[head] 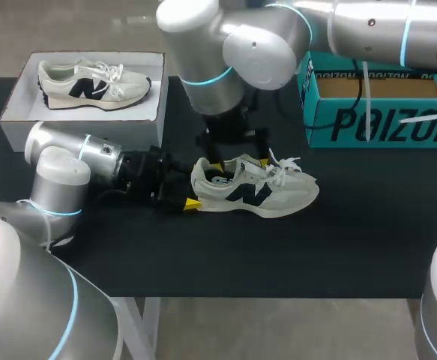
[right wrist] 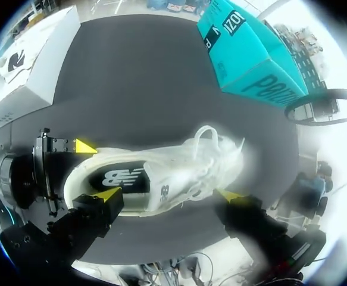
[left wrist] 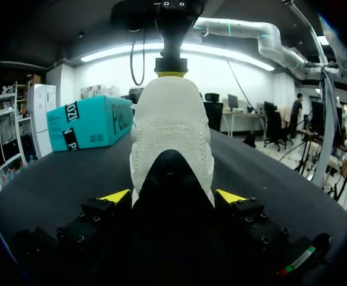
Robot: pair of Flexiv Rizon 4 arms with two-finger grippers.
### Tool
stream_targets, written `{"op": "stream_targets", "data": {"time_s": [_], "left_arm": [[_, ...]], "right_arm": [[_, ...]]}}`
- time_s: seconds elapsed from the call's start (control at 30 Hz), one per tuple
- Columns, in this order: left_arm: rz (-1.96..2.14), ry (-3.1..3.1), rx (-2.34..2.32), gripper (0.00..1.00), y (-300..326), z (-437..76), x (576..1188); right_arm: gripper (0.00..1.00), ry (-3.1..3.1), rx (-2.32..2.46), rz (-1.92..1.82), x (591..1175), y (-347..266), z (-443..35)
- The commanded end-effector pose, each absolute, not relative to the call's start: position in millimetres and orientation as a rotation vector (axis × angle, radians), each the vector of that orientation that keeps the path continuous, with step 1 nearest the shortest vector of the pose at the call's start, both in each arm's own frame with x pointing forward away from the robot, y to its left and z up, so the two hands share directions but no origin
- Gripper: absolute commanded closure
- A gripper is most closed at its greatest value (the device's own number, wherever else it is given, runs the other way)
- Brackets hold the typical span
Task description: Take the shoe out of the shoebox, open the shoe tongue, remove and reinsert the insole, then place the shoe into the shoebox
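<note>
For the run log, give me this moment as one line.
left gripper: shut on shoe heel | right gripper: open over shoe | shoe: upright on table, outside teal shoebox | insole: inside shoe

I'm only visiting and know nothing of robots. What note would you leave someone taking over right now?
Left gripper: shut on the heel of the shoe. Right gripper: open, above the shoe.
Done: the shoe is out, lying on the table; its insole sits inside.
A second shoe lies in the white box; the teal box stands open.
To do: boxing the shoe. Tongue and insole steps: cannot tell.
</note>
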State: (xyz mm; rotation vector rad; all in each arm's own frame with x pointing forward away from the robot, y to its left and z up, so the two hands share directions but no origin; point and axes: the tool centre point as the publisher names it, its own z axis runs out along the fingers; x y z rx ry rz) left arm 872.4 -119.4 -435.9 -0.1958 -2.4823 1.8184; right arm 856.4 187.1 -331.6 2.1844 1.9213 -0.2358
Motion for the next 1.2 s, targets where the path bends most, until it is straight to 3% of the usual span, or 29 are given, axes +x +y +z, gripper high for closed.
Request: {"op": "stream_targets", "data": {"time_s": [0.03,0.6,0.63,0.67,0.77,0.83,0.87,1.2], "left_arm": [[1.812,-2.488,-0.195,1.00,-121.3,-436.3,872.2],[1.812,-2.488,-0.195,1.00,-121.3,-436.3,872.2],[1.812,-2.488,-0.195,1.00,-121.3,-436.3,872.2],[1.812,-2.488,-0.195,1.00,-121.3,-436.3,872.2],[1.812,-2.488,-0.195,1.00,-121.3,-436.3,872.2],[1.812,-2.488,-0.195,1.00,-121.3,-436.3,872.2],[1.812,-2.488,-0.195,1.00,-121.3,-436.3,872.2],[1.812,-2.488,-0.195,1.00,-121.3,-436.3,872.2]], "right_arm": [[0.00,1.904,2.171,-0.284,862.0,188.3,-345.7],[0.00,1.868,2.167,-0.350,870.4,141.5,-359.8],[0.16,1.869,2.167,-0.348,870.4,141.3,-357.9],[0.50,1.869,2.167,-0.346,870.1,140.7,-356.6],[0.74,1.869,2.172,-0.330,868.7,135.7,-355.5],[0.74,1.869,2.175,-0.328,868.0,133.4,-353.5],[1.00,1.868,2.177,-0.327,867.7,132.0,-352.4],[1.00,1.841,2.241,-0.292,862.0,109.5,-339.0]]}}
